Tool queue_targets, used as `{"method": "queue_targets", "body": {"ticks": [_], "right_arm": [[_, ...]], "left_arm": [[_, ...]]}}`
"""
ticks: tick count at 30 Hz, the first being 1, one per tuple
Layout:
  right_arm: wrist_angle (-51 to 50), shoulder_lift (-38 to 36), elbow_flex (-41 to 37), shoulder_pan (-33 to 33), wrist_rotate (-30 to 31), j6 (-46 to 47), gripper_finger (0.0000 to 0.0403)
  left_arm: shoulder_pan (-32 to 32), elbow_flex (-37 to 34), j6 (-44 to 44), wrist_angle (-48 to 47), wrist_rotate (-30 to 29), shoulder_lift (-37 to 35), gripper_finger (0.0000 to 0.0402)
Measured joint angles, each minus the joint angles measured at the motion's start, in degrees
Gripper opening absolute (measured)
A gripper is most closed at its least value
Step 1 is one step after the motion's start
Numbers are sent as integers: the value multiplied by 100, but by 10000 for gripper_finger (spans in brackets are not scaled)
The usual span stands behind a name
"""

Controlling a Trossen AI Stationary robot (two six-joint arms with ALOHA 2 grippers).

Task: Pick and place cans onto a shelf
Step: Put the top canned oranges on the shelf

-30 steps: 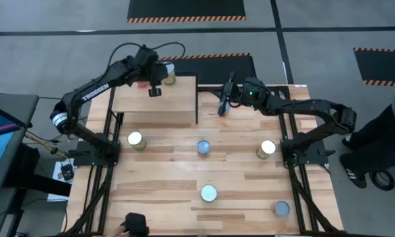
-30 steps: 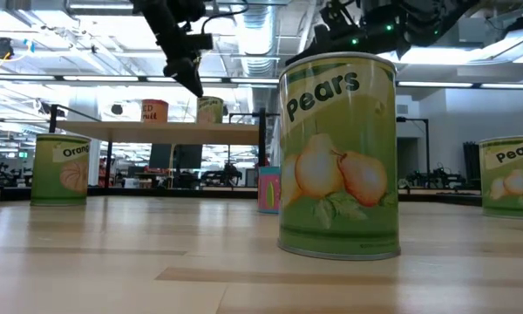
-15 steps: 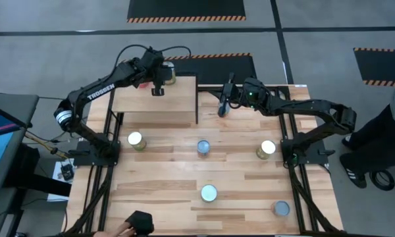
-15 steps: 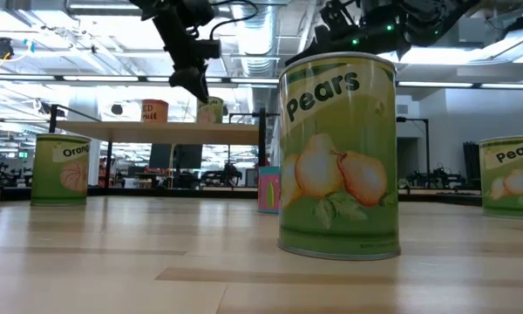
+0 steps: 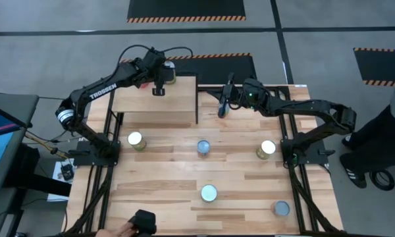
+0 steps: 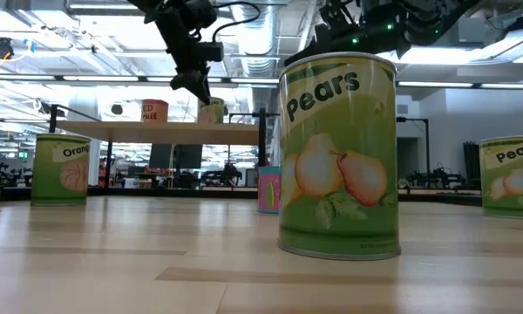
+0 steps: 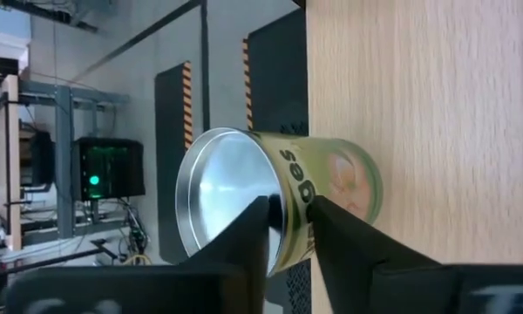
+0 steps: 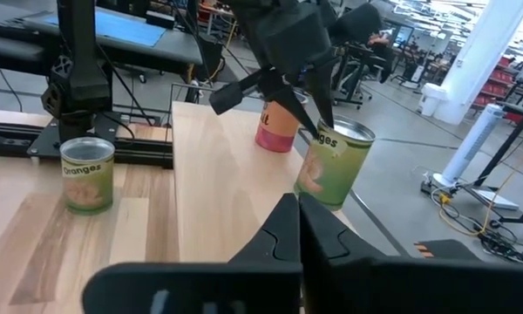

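On the pale plywood shelf (image 5: 155, 105) at the far left stand a green can (image 7: 331, 187) near its far right corner and a red can (image 8: 277, 129) beside it. My left gripper (image 7: 289, 218) hovers over the shelf at the green can's top rim (image 6: 211, 100). It slants down, with a narrow gap between its fingers. My right gripper (image 8: 293, 218) is shut and empty. It points level at the shelf from the right, above the far table edge (image 5: 222, 105). Several other cans stand on the table, among them a pears can (image 6: 338, 157) and an orange can (image 6: 59, 168). My left gripper's fingertips (image 7: 263, 209) stand right at the near part of the green can's top rim (image 7: 283, 187). I cannot tell whether they touch it. The can stands tilted on the shelf.
Cans stand on the planked table at left (image 5: 136, 139), middle (image 5: 203, 146), right (image 5: 268, 148), near middle (image 5: 209, 193) and near right (image 5: 281, 209). A person's hand with a black object (image 5: 141, 224) shows at the near edge. Another person stands at the right (image 5: 388, 125).
My left gripper has shifted a little toward the green can on the shelf, dipping slightly and rolling about its own line. The hand at the near edge has moved a bit to the right. The cans have stayed put.
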Motion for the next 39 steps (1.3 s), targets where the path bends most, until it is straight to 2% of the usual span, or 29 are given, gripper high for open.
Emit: {"method": "queue_targets", "body": {"ticks": [4,9,15,23,33,39], "right_arm": [[0,0,0,1,0,2,8],[0,0,0,1,0,2,4],[-1,0,0,-19,1,2,8],[-2,0,2,-17,0,2,9],[-4,0,2,-17,0,2,9],[-1,0,2,-17,0,2,5]], "left_arm": [[-1,7,67,25,10,-2,14],[1,204,60,-372,-81,19,1],[1,667,-399,-1020,-136,16,0],[169,761,-825,-1881,-109,-4,0],[323,780,-766,-2005,201,-22,0],[360,1126,-873,-2326,626,-142,0]]}}
